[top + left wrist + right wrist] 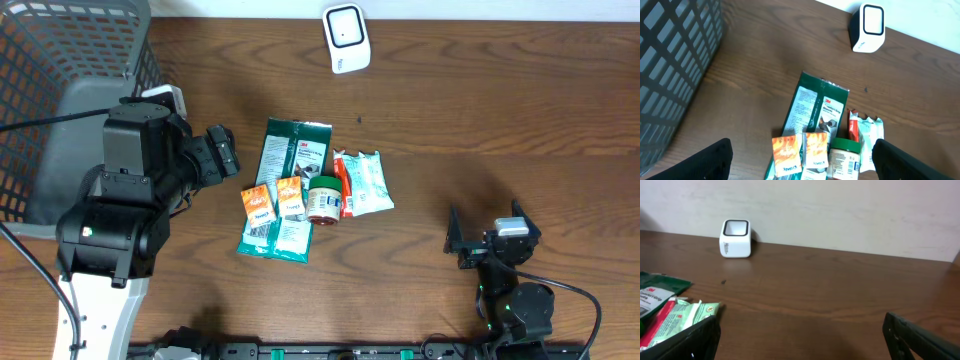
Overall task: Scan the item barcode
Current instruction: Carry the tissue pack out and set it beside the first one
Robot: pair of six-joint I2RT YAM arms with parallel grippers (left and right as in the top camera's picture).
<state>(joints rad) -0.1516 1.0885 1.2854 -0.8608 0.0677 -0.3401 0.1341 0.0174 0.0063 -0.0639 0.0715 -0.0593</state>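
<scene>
Clearly, the items lie in a small heap at the middle of the table (450, 120), well apart from the white barcode scanner (345, 38) at the far edge. Two orange sachets (258, 203) rest on the green 3M packet (292, 150). A small jar with green lid (323, 198) lies at the packet's edge, and a red and green wipes packet (365, 183) touches the jar. I judge the sachets and packets light, thin and soft, so they may bend or slip; pinch them at an edge. The jar looks stiff and may roll; take it across the body. The left gripper (224, 152) hovers just beside the heap, jaws wide apart, holding nothing. The right gripper (487, 225) is wide open too, empty, well apart from the heap.
</scene>
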